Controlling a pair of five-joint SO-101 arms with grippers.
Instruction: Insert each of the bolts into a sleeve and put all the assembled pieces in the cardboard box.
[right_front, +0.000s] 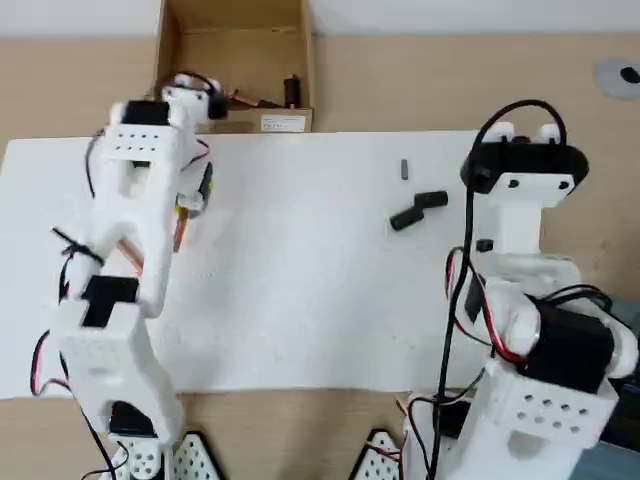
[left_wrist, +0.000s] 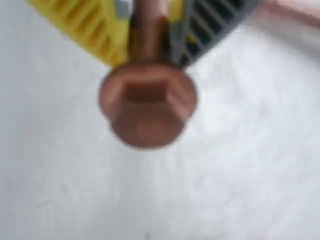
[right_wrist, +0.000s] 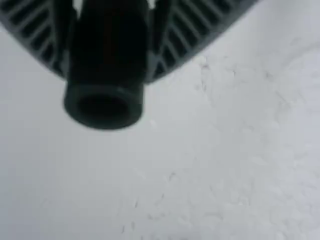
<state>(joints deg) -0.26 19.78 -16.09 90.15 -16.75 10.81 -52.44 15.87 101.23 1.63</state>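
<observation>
Copper bolt (left_wrist: 147, 107) is pinched by its shank in the left gripper (left_wrist: 150, 40) above the white mat (right_front: 300, 300), well apart from the black sleeve (right_wrist: 103, 95) clamped by the right gripper (right_wrist: 107, 50), so a skewed meeting could catch it on the sleeve's rim and twist it loose.

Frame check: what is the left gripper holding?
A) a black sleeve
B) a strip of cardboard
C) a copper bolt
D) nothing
C: the left wrist view shows the copper bolt pinched between the left gripper's fingers.
</observation>
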